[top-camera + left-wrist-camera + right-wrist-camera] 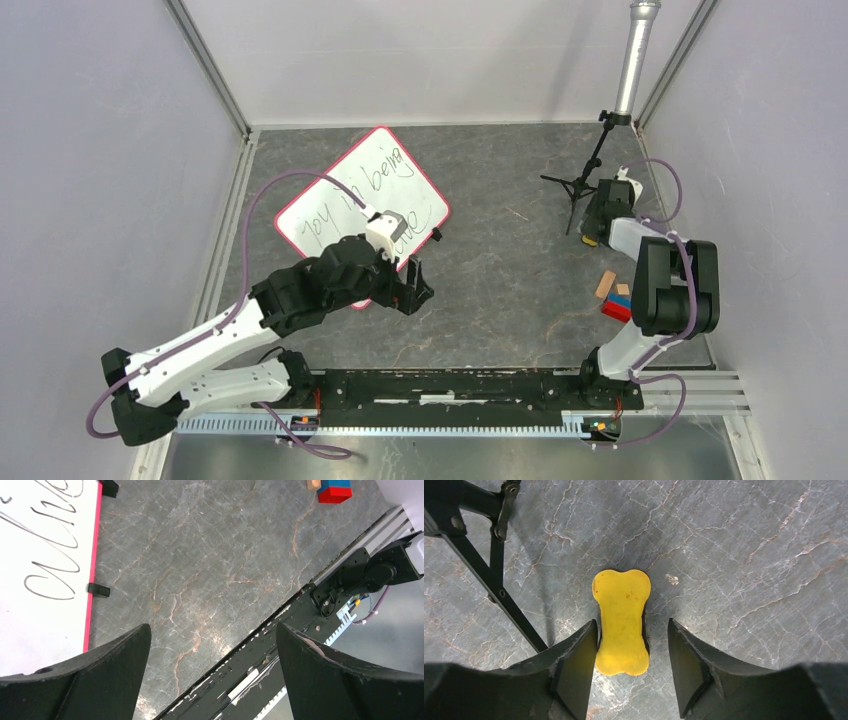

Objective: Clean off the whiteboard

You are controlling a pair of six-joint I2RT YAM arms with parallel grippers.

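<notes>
Right claw point(631, 625), part-open, straddles a yellow bone-shaped pad point(621, 605), clear only from its wrist.

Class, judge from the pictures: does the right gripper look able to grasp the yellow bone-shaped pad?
Probably yes. The right gripper straddles the yellow bone-shaped pad, a finger on each side; the black tripod leg lies clear to one side.

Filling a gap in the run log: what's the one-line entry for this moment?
left gripper open, empty, near whiteboard edge | right gripper open, straddling yellow bone-shaped piece | whiteboard writing not erased
</notes>
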